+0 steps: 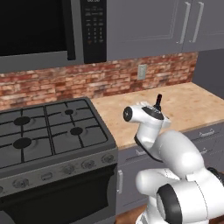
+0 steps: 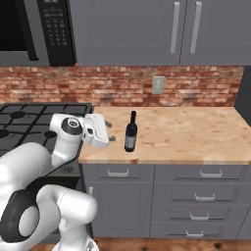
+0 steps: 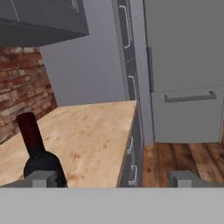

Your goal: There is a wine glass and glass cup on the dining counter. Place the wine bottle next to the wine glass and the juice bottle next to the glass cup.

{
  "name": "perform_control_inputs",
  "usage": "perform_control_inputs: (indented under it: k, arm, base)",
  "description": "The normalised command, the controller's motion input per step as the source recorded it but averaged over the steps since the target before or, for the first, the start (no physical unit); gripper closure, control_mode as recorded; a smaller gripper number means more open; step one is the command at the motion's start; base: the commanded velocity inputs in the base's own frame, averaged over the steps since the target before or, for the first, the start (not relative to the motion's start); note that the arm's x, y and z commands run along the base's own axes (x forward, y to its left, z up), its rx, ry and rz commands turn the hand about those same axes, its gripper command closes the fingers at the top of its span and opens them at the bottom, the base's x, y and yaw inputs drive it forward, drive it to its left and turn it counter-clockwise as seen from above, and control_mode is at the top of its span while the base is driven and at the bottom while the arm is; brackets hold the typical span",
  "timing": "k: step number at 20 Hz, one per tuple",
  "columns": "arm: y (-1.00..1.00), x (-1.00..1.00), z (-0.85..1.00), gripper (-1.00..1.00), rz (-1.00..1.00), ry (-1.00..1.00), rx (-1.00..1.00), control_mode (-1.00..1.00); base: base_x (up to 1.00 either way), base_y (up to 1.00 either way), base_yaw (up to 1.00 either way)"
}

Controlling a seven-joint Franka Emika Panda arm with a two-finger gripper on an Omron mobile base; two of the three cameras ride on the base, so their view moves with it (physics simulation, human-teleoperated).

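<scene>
Gripper (image 2: 110,131) open, jaws spread wide, holding nothing, mid-left of right base view. Bottle (image 2: 130,132) upright on counter (image 2: 196,135), just right of fingertips.

A light-wood kitchen counter (image 2: 186,135) on grey drawers and cabinets runs rightward from the gas stove (image 1: 43,131), with a red brick backsplash behind it. The wine bottle (image 2: 130,132) stands upright directly on the wood, near the front edge at the stove end, with bare top to its right.
</scene>
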Motion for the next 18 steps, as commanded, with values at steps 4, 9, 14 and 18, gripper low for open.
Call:
perform_control_inputs:
  k: [4, 9, 14, 18]
  arm:
    - [0.0, 0.16, 0.01, -1.0, 0.05, 0.0, 0.0, -1.0]
    - [0.0, 0.04, 0.02, -1.0, 0.03, -0.03, 0.0, -1.0]
    - [-0.05, 0.18, 0.0, -1.0, 0.0, 0.0, 0.0, -1.0]
    - [-0.07, 0.19, 0.0, -1.0, 0.0, 0.0, 0.0, -1.0]
  base:
    - [0.0, 0.0, 0.0]
    - [0.0, 0.0, 0.0]
    - [0.0, 0.0, 0.0]
    - [0.0, 0.0, 0.0]
